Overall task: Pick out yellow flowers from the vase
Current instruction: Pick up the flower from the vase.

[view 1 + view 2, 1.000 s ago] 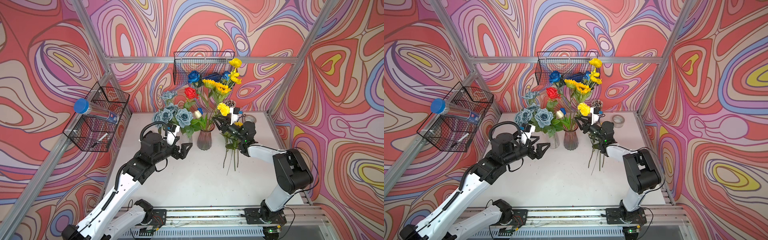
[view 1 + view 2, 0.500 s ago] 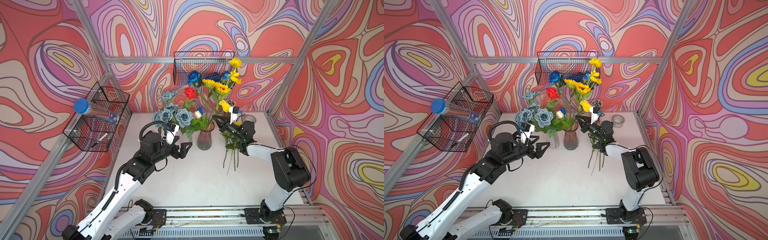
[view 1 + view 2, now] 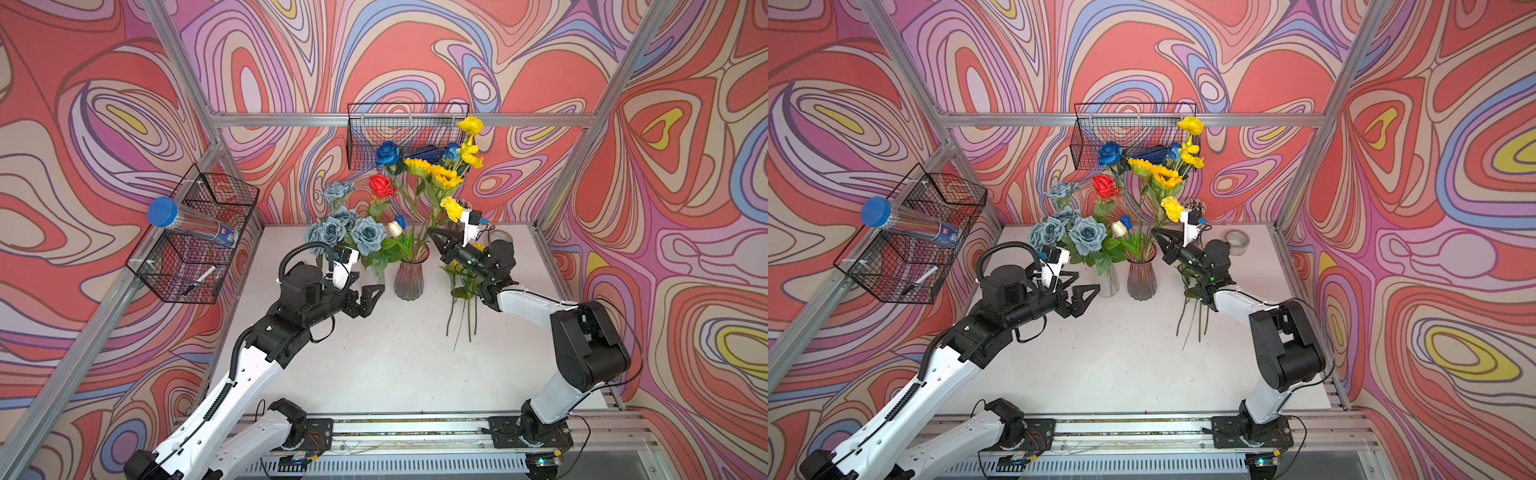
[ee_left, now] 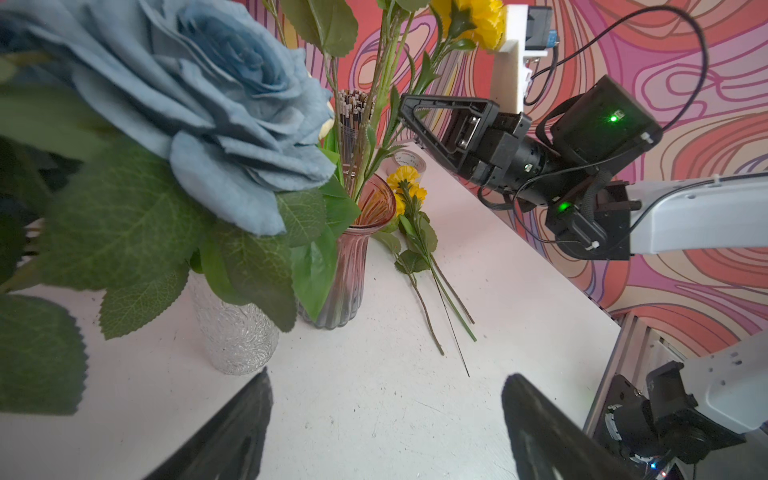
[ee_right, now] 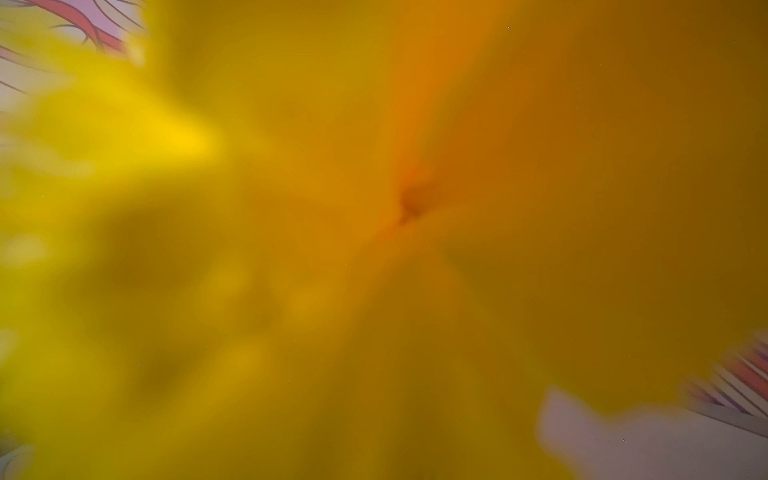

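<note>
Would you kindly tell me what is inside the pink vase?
The vase holds stems of sunflowers, yellow carnations, a red rose, dark blue roses and a white tulip; tinted ribbed glass hides their lower ends.

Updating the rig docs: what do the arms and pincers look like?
Both arms are white link shells with black joint housings: left arm, right arm. Pincers are black, with triangular open-framed fingers: left pincer, right pincer. A white bracket carries each wrist camera. A black corrugated hose loops over the left wrist; thin black wires trail the right arm, whose wrist shows green lights.
</note>
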Robot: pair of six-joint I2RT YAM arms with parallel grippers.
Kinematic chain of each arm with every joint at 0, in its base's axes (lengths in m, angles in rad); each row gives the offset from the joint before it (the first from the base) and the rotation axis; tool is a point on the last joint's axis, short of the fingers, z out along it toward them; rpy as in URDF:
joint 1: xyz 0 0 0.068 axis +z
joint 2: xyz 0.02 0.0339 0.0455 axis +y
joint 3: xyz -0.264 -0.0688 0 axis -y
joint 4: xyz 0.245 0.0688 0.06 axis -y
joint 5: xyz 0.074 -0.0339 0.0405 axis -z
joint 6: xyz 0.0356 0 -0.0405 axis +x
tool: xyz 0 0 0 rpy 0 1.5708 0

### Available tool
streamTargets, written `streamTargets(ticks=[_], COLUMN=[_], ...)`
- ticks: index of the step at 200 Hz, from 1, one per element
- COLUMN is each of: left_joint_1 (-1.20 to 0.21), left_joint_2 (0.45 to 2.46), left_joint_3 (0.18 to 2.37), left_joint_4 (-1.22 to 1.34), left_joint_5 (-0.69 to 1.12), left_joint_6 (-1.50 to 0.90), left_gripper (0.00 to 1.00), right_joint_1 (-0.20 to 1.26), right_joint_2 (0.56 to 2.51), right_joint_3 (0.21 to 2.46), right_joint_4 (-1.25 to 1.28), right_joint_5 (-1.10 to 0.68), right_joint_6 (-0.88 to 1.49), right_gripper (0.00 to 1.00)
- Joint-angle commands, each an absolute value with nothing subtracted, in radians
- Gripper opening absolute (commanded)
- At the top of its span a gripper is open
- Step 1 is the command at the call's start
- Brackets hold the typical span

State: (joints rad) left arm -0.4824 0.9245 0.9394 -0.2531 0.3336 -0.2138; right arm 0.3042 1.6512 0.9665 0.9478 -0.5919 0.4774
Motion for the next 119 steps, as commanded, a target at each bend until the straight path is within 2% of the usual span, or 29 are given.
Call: streamTargets(ticks=[1,119], left_joint_1=[-0.472,-0.471], left_joint_2=[0.917,0.916], left_joint_3=[0.932,0.93], left_joint_4=[-0.224,-0.222], left_joint_5=[0.347,0.35], left_joint_6=[-0.221,-0.219], left_gripper=[0.88,0.88], right_joint_1=[0.312,0.313], right_joint_2=[1.568,1.182], right_joint_3=[0.968,1.138], right_joint_4=[0.869,0.301], right_joint_5=[-0.591,-0.439], right_joint_6=[0.405,0.063], right_gripper=[0.0,0.0])
